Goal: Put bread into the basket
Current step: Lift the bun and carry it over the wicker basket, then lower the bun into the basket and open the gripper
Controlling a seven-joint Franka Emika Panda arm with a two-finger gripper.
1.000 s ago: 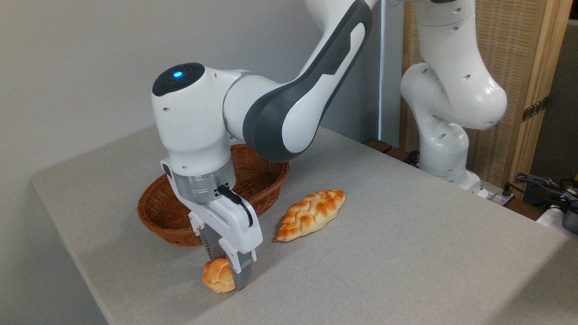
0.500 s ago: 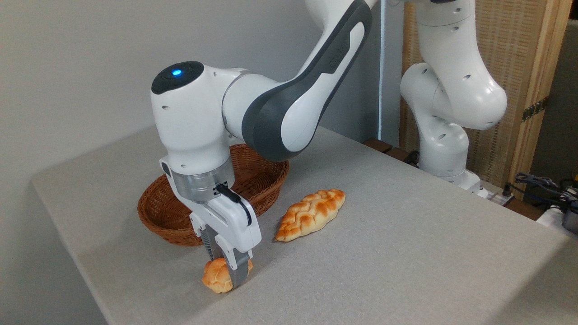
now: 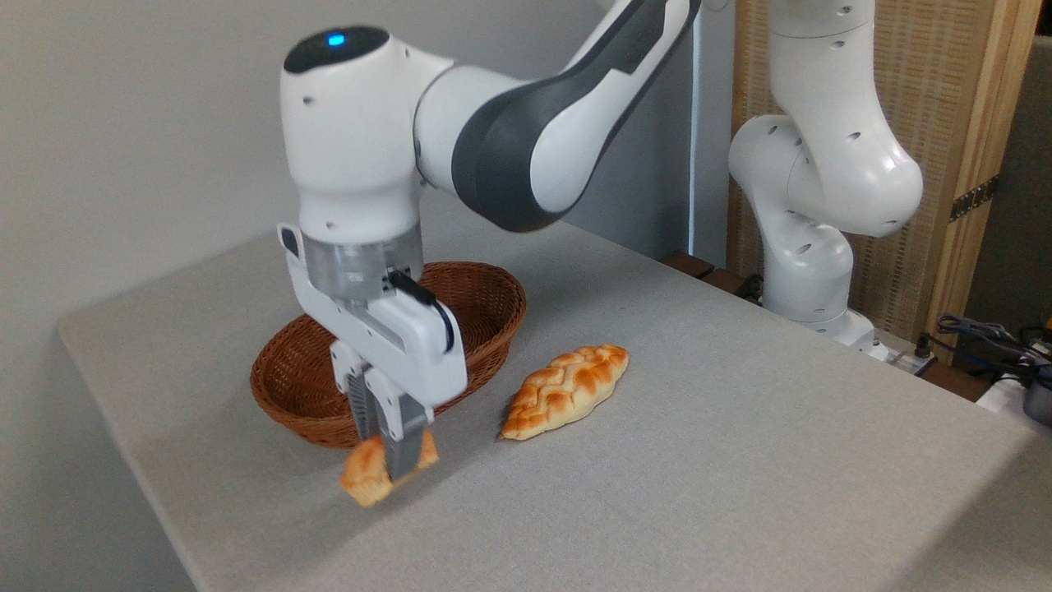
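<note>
Grey cloth-covered table (image 3: 699, 460) fills the lower frame under a plain wall; left of centre, the gripper (image 3: 386, 460) clamps the bread (image 3: 366, 477) just before the basket (image 3: 485, 308).

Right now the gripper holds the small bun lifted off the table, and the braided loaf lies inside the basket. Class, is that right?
Not quite. The camera view shows the braided loaf lying on the table beside the basket, not inside it. The gripper does hold the small bun lifted off the table.
</note>
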